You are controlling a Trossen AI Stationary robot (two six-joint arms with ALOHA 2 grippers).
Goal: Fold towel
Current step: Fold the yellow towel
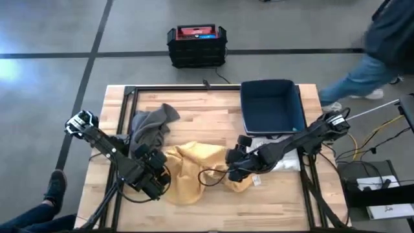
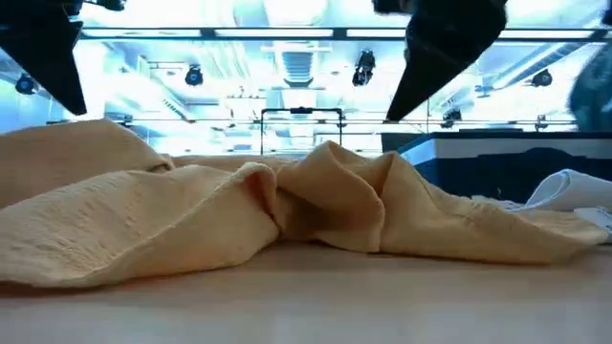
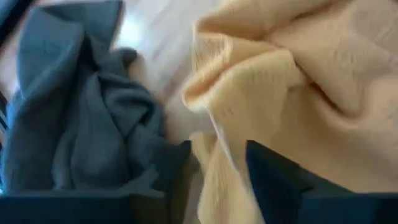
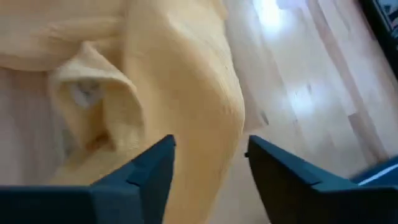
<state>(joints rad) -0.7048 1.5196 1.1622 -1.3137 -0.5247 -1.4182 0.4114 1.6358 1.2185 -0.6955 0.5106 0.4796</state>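
A crumpled yellow towel (image 1: 194,173) lies in a heap on the wooden table (image 1: 213,103); it rises in folds in the low view (image 2: 325,191). My left gripper (image 1: 159,173) is open over the towel's left part, with a rumpled edge (image 3: 217,180) showing between its fingers. My right gripper (image 1: 237,166) is open over the towel's right part, with a raised fold (image 4: 199,124) showing between its fingers. In the low view both arms (image 2: 440,48) end above the cloth.
A grey cloth (image 1: 152,128) lies bunched at the far left, close to the yellow towel (image 3: 81,118). A blue bin (image 1: 272,107) stands at the far right, with a white cloth (image 1: 284,162) in front of it. A person (image 1: 369,58) walks beyond the table's right corner.
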